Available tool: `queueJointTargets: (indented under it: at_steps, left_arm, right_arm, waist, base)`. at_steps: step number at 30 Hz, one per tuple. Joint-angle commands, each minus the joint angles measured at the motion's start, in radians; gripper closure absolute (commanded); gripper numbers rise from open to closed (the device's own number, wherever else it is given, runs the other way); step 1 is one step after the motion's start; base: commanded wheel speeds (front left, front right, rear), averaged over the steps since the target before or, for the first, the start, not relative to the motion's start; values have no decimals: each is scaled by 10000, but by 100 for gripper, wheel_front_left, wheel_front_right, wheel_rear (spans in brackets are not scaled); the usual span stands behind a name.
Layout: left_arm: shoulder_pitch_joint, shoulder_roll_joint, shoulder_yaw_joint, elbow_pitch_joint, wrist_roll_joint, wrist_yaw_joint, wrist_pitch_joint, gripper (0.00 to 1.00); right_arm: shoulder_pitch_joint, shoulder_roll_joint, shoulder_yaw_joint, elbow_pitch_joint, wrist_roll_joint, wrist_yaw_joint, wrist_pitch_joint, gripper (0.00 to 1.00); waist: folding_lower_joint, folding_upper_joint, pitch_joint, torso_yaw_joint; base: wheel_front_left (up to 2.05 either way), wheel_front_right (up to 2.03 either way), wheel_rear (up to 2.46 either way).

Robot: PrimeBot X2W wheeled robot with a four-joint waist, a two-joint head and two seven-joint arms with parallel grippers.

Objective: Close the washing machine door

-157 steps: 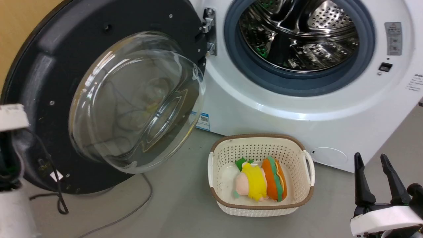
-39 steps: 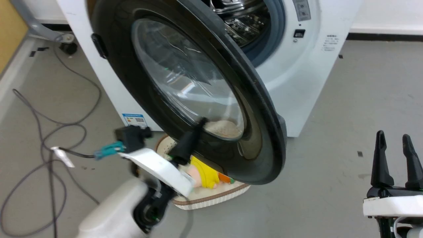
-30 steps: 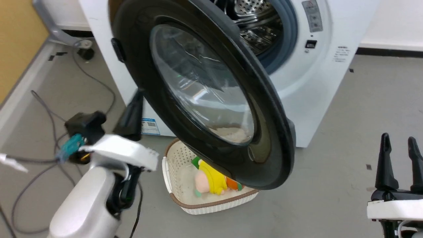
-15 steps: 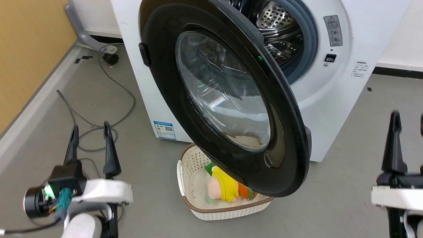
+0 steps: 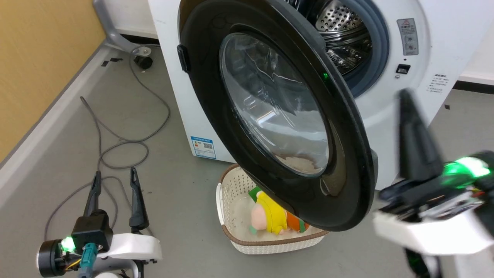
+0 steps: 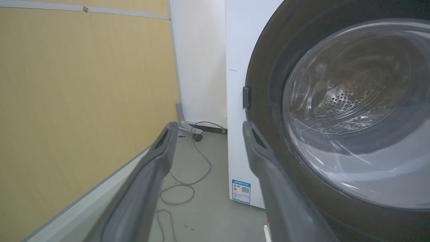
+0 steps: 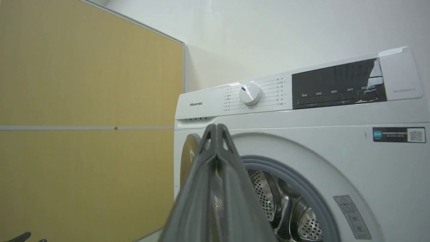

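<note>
Door step: the washing machine door stood half swung, hinged at the left of the washing machine, its free edge out toward the near right and the steel drum exposed past it. The right claw was clenched on nothing, raised just right of that free edge. The left claw was released and empty, low at the near left, well apart from the door. My read is that the right claw was set up to push. The push would best land on the black rim near the free edge, not on the glass, and drive straight toward the far side until the latch caught. The left claw should stay clear of the swing. The head view had the basket with a plush toy under the door's lower edge; I couldn't tell the clearance. The left wrist view gave the door's outer face close beside its right finger, plus the hinge-side tab. The right wrist view gave the control dial and the open drum mouth, the former missing from the head view's framing of the panel.
</note>
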Motion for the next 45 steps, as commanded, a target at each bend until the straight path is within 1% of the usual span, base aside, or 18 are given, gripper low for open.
queueJointTargets:
  at_steps: [1,4,6,9,13,15,18,24,27,32,40,45]
  left_arm:
    - [121,-131,76,-26,122,-103,-43,0]
    - [140,-287,147,-15,243,-233,-43,0]
    - [143,-396,205,-1,285,-321,-43,0]
    - [122,-537,310,16,370,-440,-43,0]
    - [81,-698,442,69,494,-602,-43,0]
    - [72,-738,484,72,520,-638,-43,0]
    - [52,-844,594,89,601,-752,-43,0]
    - [-68,-1054,680,56,832,-920,-43,0]
    - [-219,-1188,674,36,957,-1039,-43,0]
    - [-421,-1339,701,-54,1063,-1118,-43,0]
    - [-947,-1527,572,-137,1179,-1284,-43,0]
    - [-1270,-1621,468,-153,1117,-1354,-43,0]
  right_arm:
    - [-118,-369,639,-2,266,52,-32,100]
    - [-94,-1174,1938,404,680,52,-32,100]
    - [-106,-1626,2569,786,804,52,-32,100]
    - [-108,-2250,3370,1450,673,52,-32,100]
    - [-47,-2609,3904,2176,706,52,-32,100]
    - [-9,-2677,3975,2313,759,52,-32,100]
    - [64,-2967,4127,2761,785,52,-32,100]
    - [61,-3273,3741,3468,964,52,-32,100]
    - [-7,-3250,3159,3725,1028,52,-32,100]
    - [-253,-3044,2147,4077,1124,52,-32,100]
    - [-1651,-2896,817,5095,1055,52,-32,100]
    - [-2841,-3049,445,5790,1024,52,-32,100]
  waist:
    - [0,0,27,42]
    - [0,0,44,57]
    - [0,0,58,57]
    - [0,0,91,47]
    - [0,0,159,1]
    - [0,0,185,-19]
    - [0,0,274,-95]
    - [0,0,539,-235]
    - [0,0,769,-287]
    - [0,0,1130,-297]
    - [0,0,1931,-144]
    - [0,0,2492,-4]
  base:
    - [0,0,0]
    - [0,0,0]
    - [0,0,0]
    - [0,0,0]
    - [0,0,0]
    - [0,0,0]
    - [0,0,0]
    - [0,0,0]
    - [0,0,0]
    - [0,0,0]
    - [0,0,0]
    - [0,0,0]
